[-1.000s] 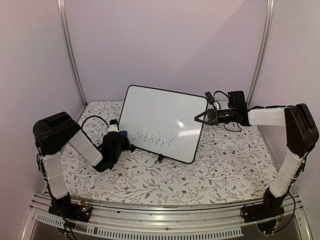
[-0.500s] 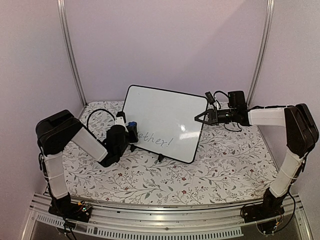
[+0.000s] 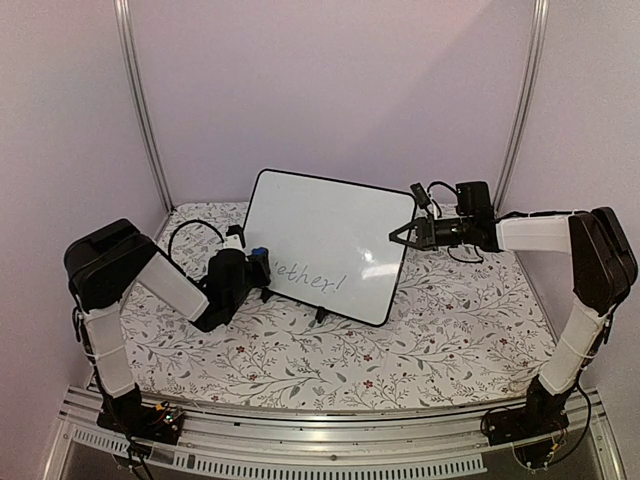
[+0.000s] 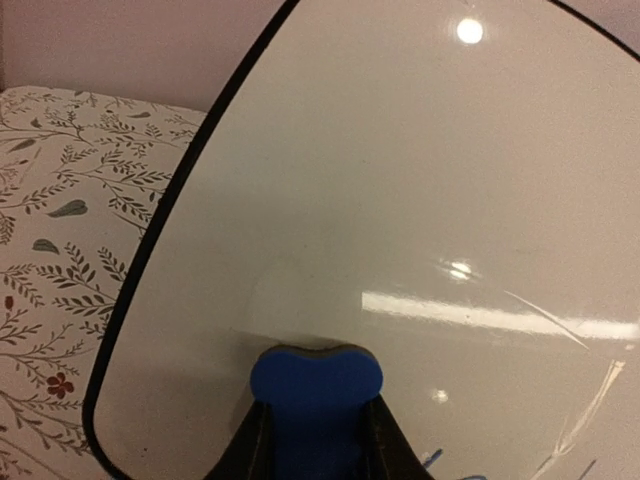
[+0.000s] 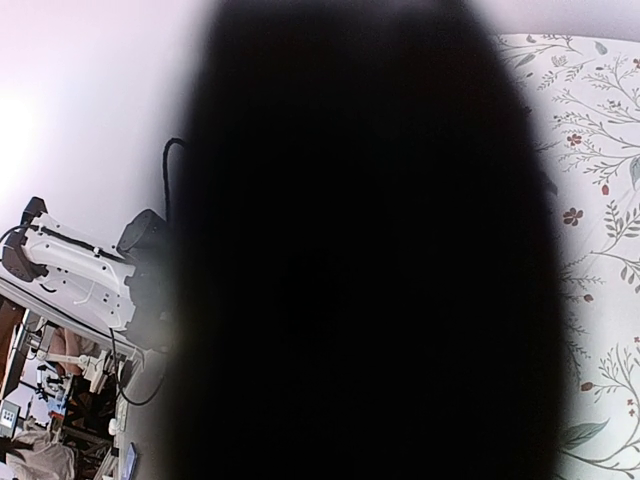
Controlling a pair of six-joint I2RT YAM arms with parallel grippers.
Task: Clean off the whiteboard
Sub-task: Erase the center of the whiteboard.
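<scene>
The whiteboard [image 3: 330, 235] stands tilted at the middle back of the table, with grey handwriting [image 3: 315, 280] along its lower part. My left gripper [image 3: 252, 262] is shut on a small blue eraser [image 3: 260, 252], which presses on the board's lower left corner. In the left wrist view the eraser [image 4: 316, 385] sits between the black fingers [image 4: 255, 440] against the glossy whiteboard [image 4: 400, 200]. My right gripper [image 3: 402, 237] is shut on the board's right edge. A black mass [image 5: 370, 250] blocks the right wrist view and hides those jaws.
A floral cloth [image 3: 450, 320] covers the table. Metal posts [image 3: 140, 100] stand at the back corners before mauve walls, and a slotted rail [image 3: 320, 460] runs along the near edge. A small black foot [image 3: 320, 316] props the board.
My left gripper has moved the eraser a little at the board's lower left, and the first letter of the writing is gone. The right arm has not moved.
</scene>
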